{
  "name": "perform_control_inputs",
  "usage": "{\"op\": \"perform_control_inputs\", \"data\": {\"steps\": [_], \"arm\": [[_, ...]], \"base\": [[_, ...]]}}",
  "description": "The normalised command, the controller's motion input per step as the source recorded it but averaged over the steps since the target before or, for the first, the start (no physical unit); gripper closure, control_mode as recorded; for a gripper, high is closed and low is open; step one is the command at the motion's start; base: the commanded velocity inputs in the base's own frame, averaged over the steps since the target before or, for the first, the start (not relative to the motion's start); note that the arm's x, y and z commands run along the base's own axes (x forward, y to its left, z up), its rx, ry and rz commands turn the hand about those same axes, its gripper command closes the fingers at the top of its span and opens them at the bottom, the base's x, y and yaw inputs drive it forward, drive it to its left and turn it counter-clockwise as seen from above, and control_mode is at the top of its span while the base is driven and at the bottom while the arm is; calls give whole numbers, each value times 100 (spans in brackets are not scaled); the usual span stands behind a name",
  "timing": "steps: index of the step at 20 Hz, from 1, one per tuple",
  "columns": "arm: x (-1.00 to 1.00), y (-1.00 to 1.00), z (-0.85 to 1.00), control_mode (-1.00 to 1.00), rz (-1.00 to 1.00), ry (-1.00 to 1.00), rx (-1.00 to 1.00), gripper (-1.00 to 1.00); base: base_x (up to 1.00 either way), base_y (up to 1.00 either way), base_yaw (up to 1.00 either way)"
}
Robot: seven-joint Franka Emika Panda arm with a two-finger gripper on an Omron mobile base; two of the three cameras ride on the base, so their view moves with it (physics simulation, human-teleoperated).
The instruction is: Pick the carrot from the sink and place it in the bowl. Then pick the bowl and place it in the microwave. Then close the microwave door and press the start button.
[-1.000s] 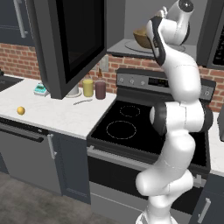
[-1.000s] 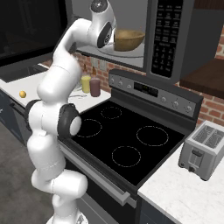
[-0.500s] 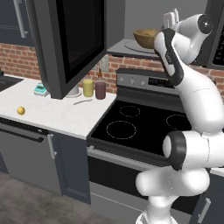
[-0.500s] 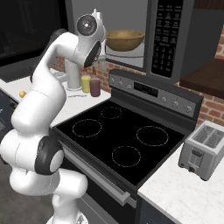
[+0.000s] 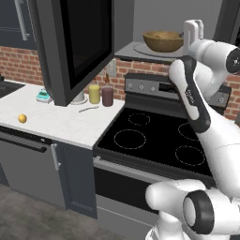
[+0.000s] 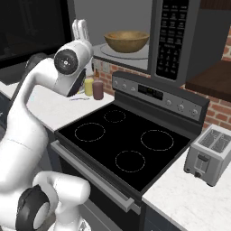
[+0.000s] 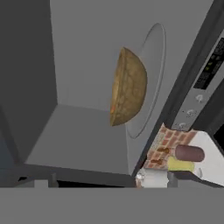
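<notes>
Since the bowl [image 6: 127,41] already sits on the round glass turntable [image 6: 135,52] inside the microwave [image 6: 180,40], the thing left to handle is the microwave door [image 5: 77,44], which hangs swung out to the left over the counter [image 5: 56,119]. Judging by its looks, it is a stiff, hinged slab with a smooth black glass window, likely slippery to pinch but easy to push; contact belongs on the dark frame near its free edge, far from the hinge, where least force turns it. The bowl is rigid wood with a grainy surface and looks stable where it rests; whether the carrot lies inside it cannot be told. The gripper [image 6: 81,28] stands just left of the cavity mouth, its 2 fingers [image 5: 193,29] spread wide and holding nothing. Right of the cavity runs the button strip [image 6: 170,34], firm small targets for a fingertip. Below lie the stove [image 6: 122,140], 2 jars [image 5: 101,95], and a yellow fruit [image 5: 22,118] far left.
</notes>
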Motion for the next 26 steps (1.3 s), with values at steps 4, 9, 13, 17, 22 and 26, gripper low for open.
{"op": "perform_control_inputs", "data": {"steps": [4,9,13,17,22,26], "arm": [[-100,35,18,-100,-11,-30,0,-100],[-100,39,12,-100,-13,-22,0,-100],[-100,35,12,-100,-13,-9,1,-100],[-100,23,15,-100,-9,-2,0,-100],[-100,13,15,-100,-3,0,0,-100],[-98,27,8,-100,-6,0,0,-100]], "base": [[0,0,0],[0,0,0],[0,0,0],[0,0,0],[0,0,0],[0,0,0]]}}
